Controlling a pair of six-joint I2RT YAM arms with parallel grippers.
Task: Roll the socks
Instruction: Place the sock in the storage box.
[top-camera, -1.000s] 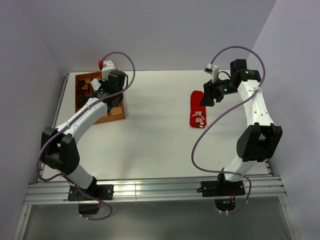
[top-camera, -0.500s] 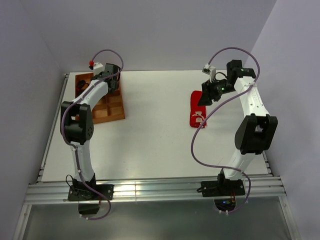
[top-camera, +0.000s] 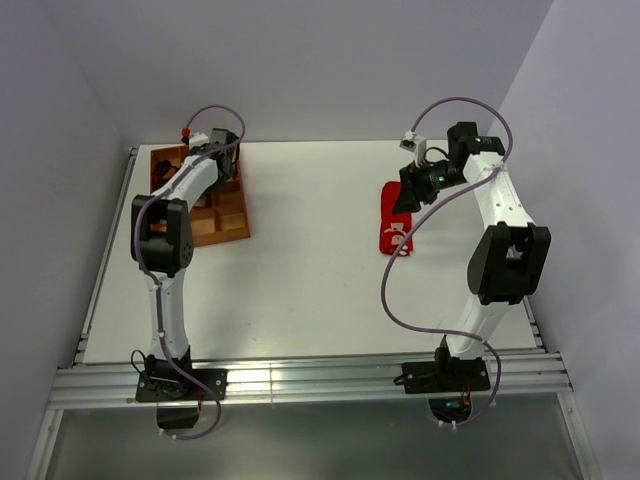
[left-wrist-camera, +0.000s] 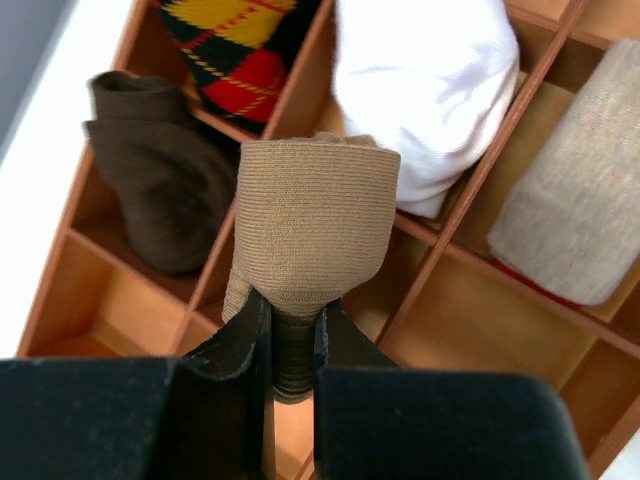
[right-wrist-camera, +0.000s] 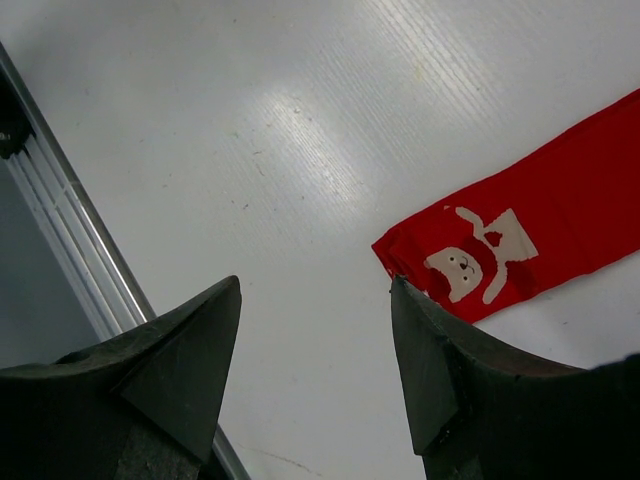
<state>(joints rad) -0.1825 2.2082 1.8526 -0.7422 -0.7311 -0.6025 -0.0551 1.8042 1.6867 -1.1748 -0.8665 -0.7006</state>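
**A:** Right side status?

**B:** The red sock (top-camera: 396, 222) is laid flat on the counter (top-camera: 300, 290), well to the right of the wooden tray (top-camera: 228, 228). White figures are printed on it. The right jaws are spread wide and held above the counter. In the wrist view, the sock's end with the figure is seen just beside the right-hand finger. It is not gripped.

**A:** Left side?

**B:** The left jaws are set narrow and clamped on the tan sock (left-wrist-camera: 315, 225). It is rolled into a bundle and held over the tray, above one of the dividers. Contact with the tray cannot be told.

**A:** Tray contents?

**B:** As seen from the left wrist:
- The dark brown sock (left-wrist-camera: 150, 190) is bunched in a compartment at the tray's left side, just past the tan one.
- A grey bundle (left-wrist-camera: 580, 200) is seated at the tray's right side.
- Further in, a white bundle (left-wrist-camera: 430, 90) is lodged across the middle compartments.
- Furthest in, an argyle bundle (left-wrist-camera: 235, 50) in black, yellow and red is partly cut off by the frame edge.
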